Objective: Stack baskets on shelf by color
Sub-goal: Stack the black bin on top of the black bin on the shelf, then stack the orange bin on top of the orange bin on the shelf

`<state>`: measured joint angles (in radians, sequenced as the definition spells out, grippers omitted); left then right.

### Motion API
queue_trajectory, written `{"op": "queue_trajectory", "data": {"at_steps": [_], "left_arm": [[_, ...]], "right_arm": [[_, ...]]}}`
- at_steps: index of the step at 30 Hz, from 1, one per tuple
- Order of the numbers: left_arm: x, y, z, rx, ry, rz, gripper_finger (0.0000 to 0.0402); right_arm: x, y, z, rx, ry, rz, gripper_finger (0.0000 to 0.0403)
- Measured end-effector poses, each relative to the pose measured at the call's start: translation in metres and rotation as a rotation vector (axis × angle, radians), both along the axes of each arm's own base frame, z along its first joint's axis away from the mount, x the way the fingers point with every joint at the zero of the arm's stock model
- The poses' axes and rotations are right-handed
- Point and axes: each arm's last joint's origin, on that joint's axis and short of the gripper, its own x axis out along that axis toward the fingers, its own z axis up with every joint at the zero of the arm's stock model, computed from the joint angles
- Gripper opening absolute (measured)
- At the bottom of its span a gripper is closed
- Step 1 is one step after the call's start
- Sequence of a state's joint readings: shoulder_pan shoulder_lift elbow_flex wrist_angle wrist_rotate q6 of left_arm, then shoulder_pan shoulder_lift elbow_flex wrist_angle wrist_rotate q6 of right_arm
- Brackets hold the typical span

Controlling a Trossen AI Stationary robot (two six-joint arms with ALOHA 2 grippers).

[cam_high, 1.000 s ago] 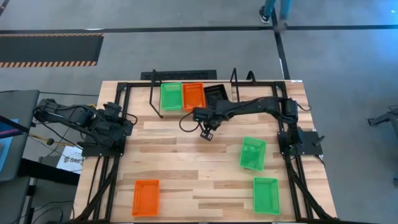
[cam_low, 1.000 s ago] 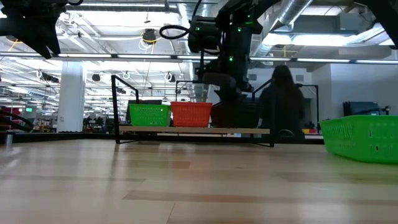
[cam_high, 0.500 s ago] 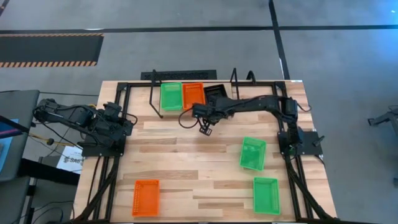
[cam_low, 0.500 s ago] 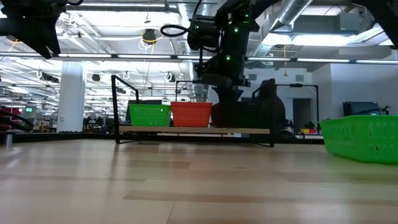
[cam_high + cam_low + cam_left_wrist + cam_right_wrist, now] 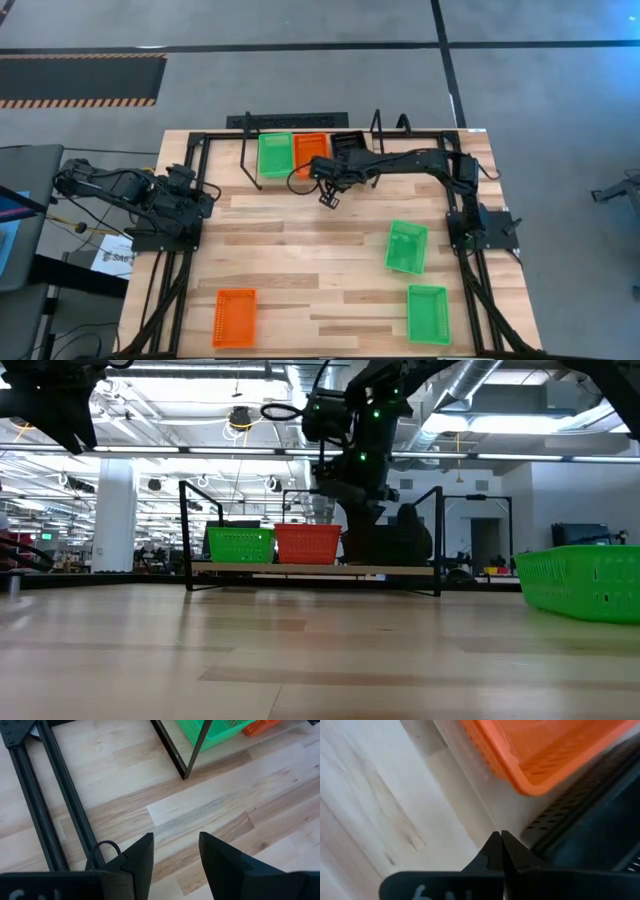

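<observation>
Your right pincer (image 5: 328,198) is clenched with nothing in it, fingertips pressed together, hanging above the counter (image 5: 300,260) just in front of the shelf (image 5: 320,130). In its wrist view the closed tips point at the seam between the red-orange basket on the shelf (image 5: 545,750) and the black basket (image 5: 600,830) beside it.

The shelf stands along the far edge of the counter, and on it you have three baskets in a row: a green one (image 5: 275,154) at the left end, the red-orange one in the middle, the black one at the right, partly covered by the right arm.

Your left pincer (image 5: 175,855) is released, fingers apart and empty, resting at the left edge of the counter; its wrist view looks toward the shelf's left bracket (image 5: 190,750) and the green basket.

Farther out, a second green basket (image 5: 406,247) sits tilted toward the right edge, a third green basket (image 5: 427,314) lies near the front right corner, and another red-orange basket (image 5: 234,317) lies near the front left corner.
</observation>
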<state>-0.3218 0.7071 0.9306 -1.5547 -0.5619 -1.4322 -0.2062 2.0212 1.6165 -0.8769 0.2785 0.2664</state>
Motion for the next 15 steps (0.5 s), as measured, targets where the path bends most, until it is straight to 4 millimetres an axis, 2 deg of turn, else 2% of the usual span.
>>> {"op": "queue_trajectory", "data": {"at_steps": [3,7,11,15], "left_arm": [[0.000,0.000,0.000,-0.003,-0.001,0.001,0.0144],[0.000,0.000,0.000,-0.016,-0.010,0.020,0.0144],[0.000,-0.001,-0.001,-0.049,-0.006,0.036,0.0144],[0.000,-0.004,-0.014,-0.155,0.054,0.050,0.0144]], "right_arm": [[0.005,0.011,0.008,0.019,-0.023,0.017,0.0000],[0.018,0.033,0.034,0.007,-0.100,0.071,0.0000],[0.027,0.057,0.079,-0.028,-0.194,0.120,0.0001],[0.024,0.078,0.126,-0.120,-0.246,0.136,0.0005]]}}
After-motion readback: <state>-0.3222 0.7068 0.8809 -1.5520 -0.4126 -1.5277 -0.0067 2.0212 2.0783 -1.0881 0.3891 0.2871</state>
